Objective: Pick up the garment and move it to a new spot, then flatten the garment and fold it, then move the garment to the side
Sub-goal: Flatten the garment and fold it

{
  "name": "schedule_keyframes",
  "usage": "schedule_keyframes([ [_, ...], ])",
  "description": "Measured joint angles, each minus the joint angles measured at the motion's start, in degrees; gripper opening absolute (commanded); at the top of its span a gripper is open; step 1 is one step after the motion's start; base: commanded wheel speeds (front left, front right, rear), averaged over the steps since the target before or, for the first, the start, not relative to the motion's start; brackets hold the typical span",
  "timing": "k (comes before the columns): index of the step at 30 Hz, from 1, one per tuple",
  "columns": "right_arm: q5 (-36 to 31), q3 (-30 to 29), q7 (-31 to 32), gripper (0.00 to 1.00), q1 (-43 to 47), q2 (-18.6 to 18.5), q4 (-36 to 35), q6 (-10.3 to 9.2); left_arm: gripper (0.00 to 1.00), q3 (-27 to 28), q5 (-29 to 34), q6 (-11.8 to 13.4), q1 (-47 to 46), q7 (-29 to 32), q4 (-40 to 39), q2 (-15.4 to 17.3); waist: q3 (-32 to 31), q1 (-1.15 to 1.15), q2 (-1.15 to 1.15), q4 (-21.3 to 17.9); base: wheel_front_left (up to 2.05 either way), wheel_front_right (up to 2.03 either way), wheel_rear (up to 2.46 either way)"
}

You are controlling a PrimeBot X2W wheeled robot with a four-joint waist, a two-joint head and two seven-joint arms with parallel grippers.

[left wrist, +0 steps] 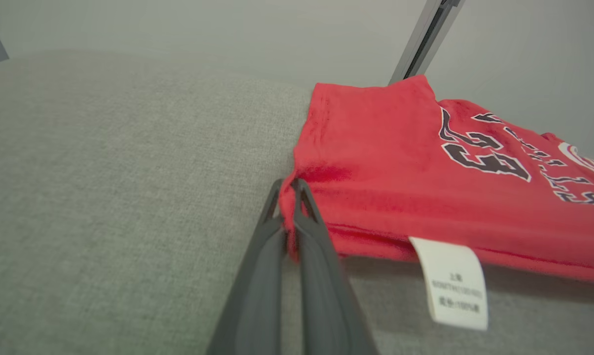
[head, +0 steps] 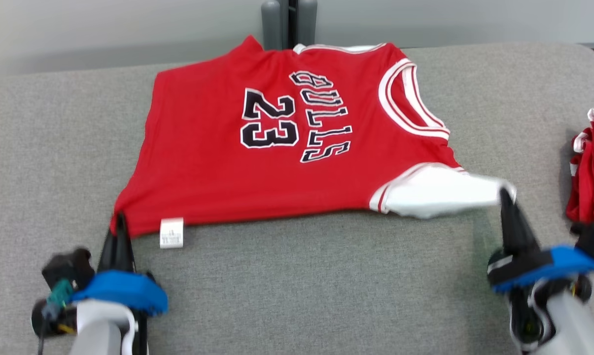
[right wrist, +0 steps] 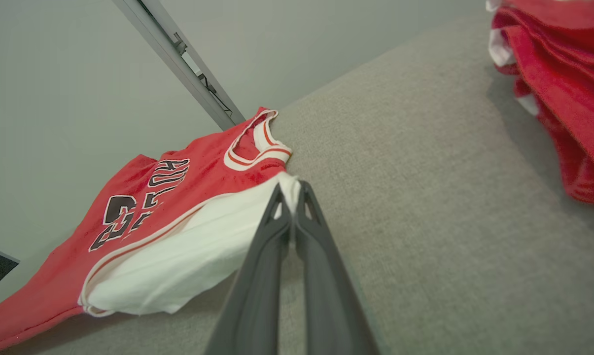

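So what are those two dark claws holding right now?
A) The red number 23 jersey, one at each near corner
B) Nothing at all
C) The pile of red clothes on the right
A: the left gripper is shut on the jersey at its red hem corner, and the right gripper is shut on its white flap.

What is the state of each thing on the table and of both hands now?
jersey: spread out, print up, near edge pinched at both ends
left hand: shut on the jersey's red corner
right hand: shut on the jersey's white part
red pile: bunched, apart from the jersey
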Motion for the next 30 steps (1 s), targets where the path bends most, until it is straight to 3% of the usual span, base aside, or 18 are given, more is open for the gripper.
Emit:
schedule_keyframes([
  [5,1.8,0.1,0.0,0.00,10.0,0.7,0.6,0.00,0.00,1.7,1.1,-0.2,8.3,0.0,-0.4,-2.1,-2.8,0.00,0.00,0.1,0.00,0.00,0.00],
  [18,3.4,1.0,0.0,0.00,27.4,-0.1,-3.2,0.01,0.00,-0.4,0.2,0.2,23.6,-0.5,-1.9,-2.5,-9.5,-0.02,0.00,0.0,0.00,0.00,0.00],
  [24,4.8,0.8,0.0,0.00,27.0,0.0,-9.1,-0.02,0.00,-3.1,0.3,0.0,24.3,-0.1,-7.5,-2.3,-8.6,0.00,0.00,0.6,0.00,0.00,0.00],
  [30,6.0,-0.1,0.0,0.00,18.6,0.7,-11.8,-0.05,0.00,-4.5,0.4,-0.1,16.7,-0.1,-13.4,-2.2,-6.8,0.01,0.00,1.2,0.00,0.00,0.00],
])
